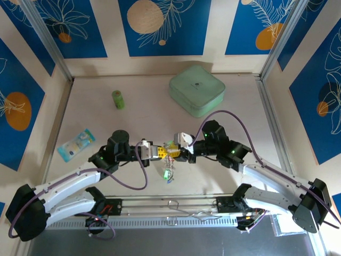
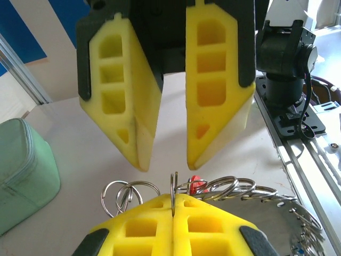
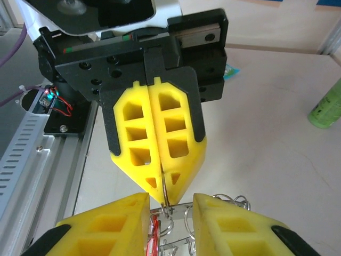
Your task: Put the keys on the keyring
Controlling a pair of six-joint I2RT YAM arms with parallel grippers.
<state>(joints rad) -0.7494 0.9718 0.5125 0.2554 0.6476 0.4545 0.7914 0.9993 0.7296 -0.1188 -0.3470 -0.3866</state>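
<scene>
"How far along are they?"

"Midway, I'd guess. Starting on the left: the left gripper [image 1: 159,151] has its fingers [image 2: 138,229] pressed together on a thin wire loop [image 2: 173,186]. The keyring [image 2: 287,216] hangs from that, up off the counter [image 1: 144,114], between the two arms."

"Any keys on it?"

"Some, it seems. The keys [image 1: 168,173] dangle in a bunch beneath, and a red tag [image 2: 197,184] sits among the small rings by the jagged rim. How many are threaded and how many are left, I can't tell; it's a tangle."

"And the right arm?"

"The right gripper [image 2: 165,160] faces the left one tip to tip. Its fingers [image 2: 213,80] are spread, their tips just at the loop, gripping nothing. I'd say it's lined up to take or pry that loop, so the threading isn't finished."

"Anything in the way?"

"Not on the counter. A blue packet [image 1: 76,144] and a green cylinder [image 1: 118,99] lie off to the left, and a green box [image 1: 197,90] sits at the back right, all well apart from the work. The real trouble is crowding: the two sets of fingers nearly meet, and loose rings bunch around the loop."
</scene>
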